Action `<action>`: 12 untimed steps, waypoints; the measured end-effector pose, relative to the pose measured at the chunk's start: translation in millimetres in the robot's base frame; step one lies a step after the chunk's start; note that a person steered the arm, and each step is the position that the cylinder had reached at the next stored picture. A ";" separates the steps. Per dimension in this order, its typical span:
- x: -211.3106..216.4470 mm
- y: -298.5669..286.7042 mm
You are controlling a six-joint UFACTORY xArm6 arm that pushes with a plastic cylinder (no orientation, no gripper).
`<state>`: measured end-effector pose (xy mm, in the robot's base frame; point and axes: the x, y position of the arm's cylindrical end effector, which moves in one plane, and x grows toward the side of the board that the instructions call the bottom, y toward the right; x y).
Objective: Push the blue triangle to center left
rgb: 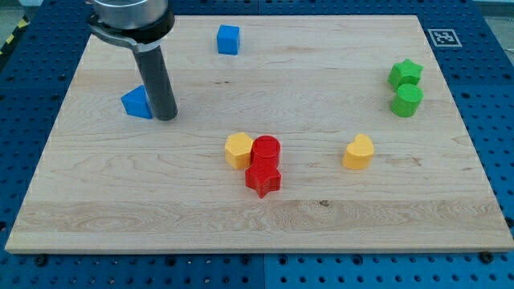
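- Found no containers on the wooden board [265, 233]; every block lay loose on the flat top.
- Blue triangle [137, 103] sat at about 10 o'clock from the board's middle, toward the view's left, a little above the mid-height of that side.
- My tip [166, 117] rested at the triangle's 3 o'clock, touching or just beside its edge; too close to tell which.
- Carried no gripper: just a straight dark rod, so nothing to open, close or clasp.
- Blue cube [229, 39] stood at 12 o'clock near the view's top edge, well apart from the triangle.
- Yellow block [238, 149], roughly hexagonal, pressed against a red cylinder [266, 149] at its 3 o'clock, close to the board's middle.
- Red star [263, 178] touched the cylinder from 6 o'clock.
- Second yellow block [359, 152], heart-like, lay alone at 3 o'clock from the middle.
- Green star [405, 74] and green cylinder [407, 100] touched at 2 o'clock, star above.
- Pale wood grain across the board, laid on a blue perforated table [490, 104].
- Square black-and-white marker [444, 37] lay just off the board's top right corner.
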<state>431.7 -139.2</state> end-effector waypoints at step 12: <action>8.7 25.1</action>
<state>440.4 -114.1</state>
